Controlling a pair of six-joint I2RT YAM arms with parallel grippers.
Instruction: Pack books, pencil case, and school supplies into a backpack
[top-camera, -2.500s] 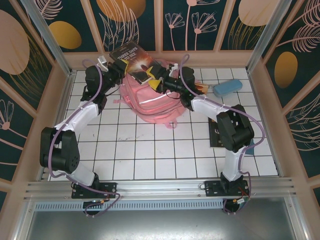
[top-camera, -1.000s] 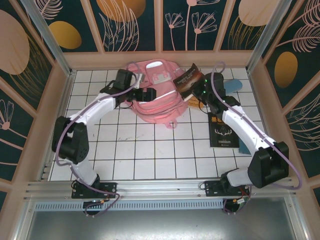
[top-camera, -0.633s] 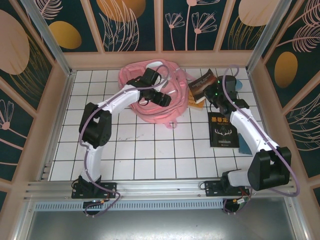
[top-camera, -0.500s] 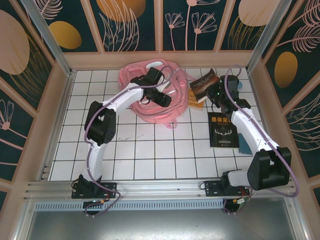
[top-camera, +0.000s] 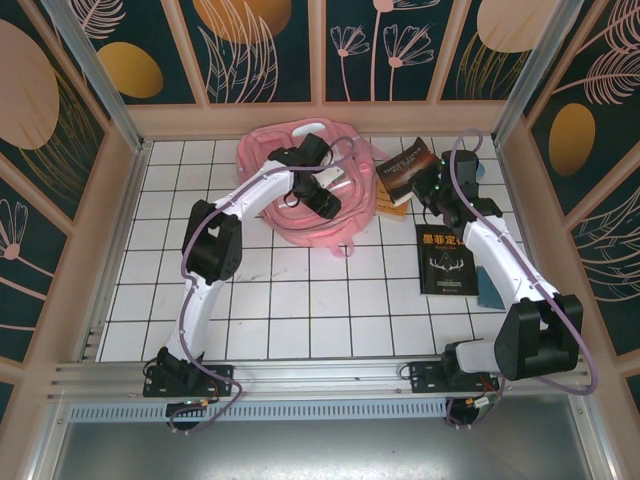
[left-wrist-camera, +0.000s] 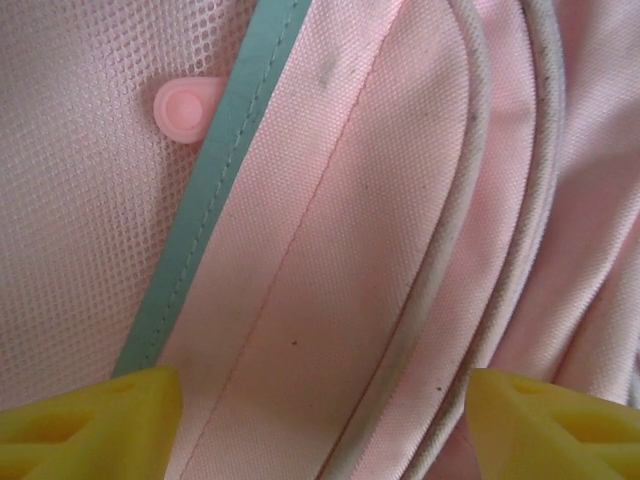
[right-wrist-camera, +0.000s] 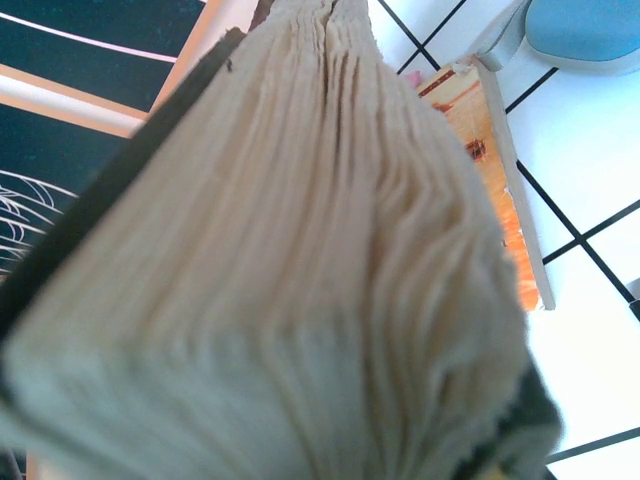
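The pink backpack (top-camera: 268, 160) lies bunched at the back of the tiled table, its fabric and piping (left-wrist-camera: 330, 250) close under my left wrist camera. My left gripper (top-camera: 325, 203) (left-wrist-camera: 320, 425) is pressed down on it. Its yellow fingertips (left-wrist-camera: 90, 420) stand wide apart, open, with flat pink fabric between them. My right gripper (top-camera: 425, 187) is shut on a dark-covered book (top-camera: 403, 168), whose page edges (right-wrist-camera: 300, 260) face its camera. An orange book (top-camera: 396, 207) (right-wrist-camera: 490, 170) lies on the tiles under it. A black booklet (top-camera: 445, 260) lies nearer. The light blue pencil case (right-wrist-camera: 590, 30) is beyond the orange book.
A teal flat thing (top-camera: 490, 290) sits just right of the black booklet. Wooden walls (top-camera: 320, 118) close in the table at the back and both sides. Bare white tiles (top-camera: 300, 300) stretch across the front and left.
My left arm has swung right over the backpack and lowered onto it, its jaws opening wide. My right arm has carried the dark book rightward, off the backpack.
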